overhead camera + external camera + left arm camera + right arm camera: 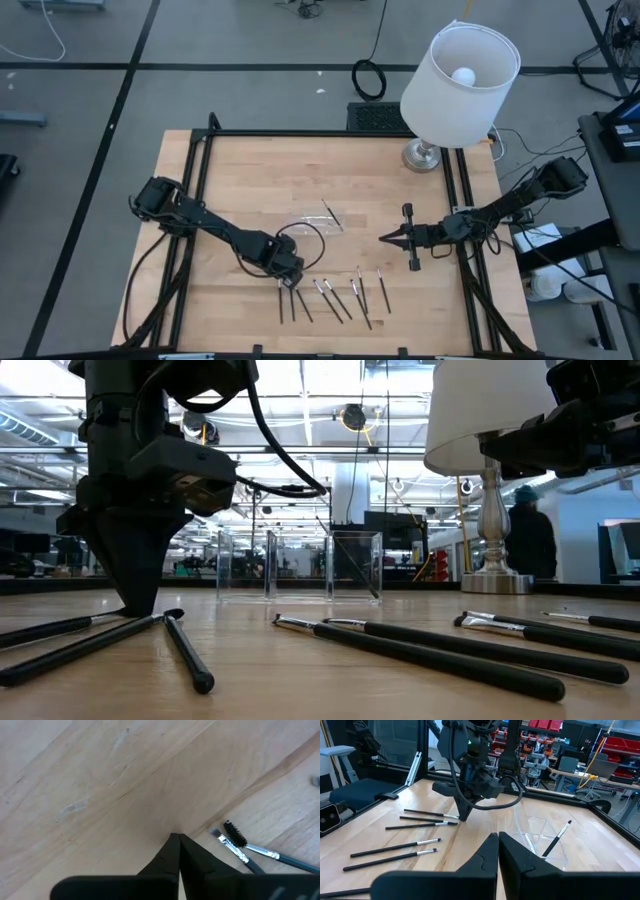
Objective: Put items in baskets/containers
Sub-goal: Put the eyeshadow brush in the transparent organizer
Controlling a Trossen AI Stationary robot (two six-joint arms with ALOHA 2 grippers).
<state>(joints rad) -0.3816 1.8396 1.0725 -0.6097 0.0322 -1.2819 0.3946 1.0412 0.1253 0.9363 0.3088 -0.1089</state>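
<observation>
Left jaws: clenched, tips down on desk (250, 170) among leftmost sticks (430, 652), leftmost one caught by its tip end; best kept shut, then lifted; clear tray (312, 228) mid-desk, one stick inside; right jaws: clenched, idle beside tray.

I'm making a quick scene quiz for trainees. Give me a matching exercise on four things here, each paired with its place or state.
Things:
1. left hand
2. right hand
3. clear shallow plastic tray
4. white lampshade on a silver-based lamp

Places or states:
A. far right part of the table
B. mid-table, one dark thin stick leaning in it
C. shut, tips down among the near sticks
D. shut, right of the tray

Pairs: 1-C, 2-D, 3-B, 4-A
</observation>
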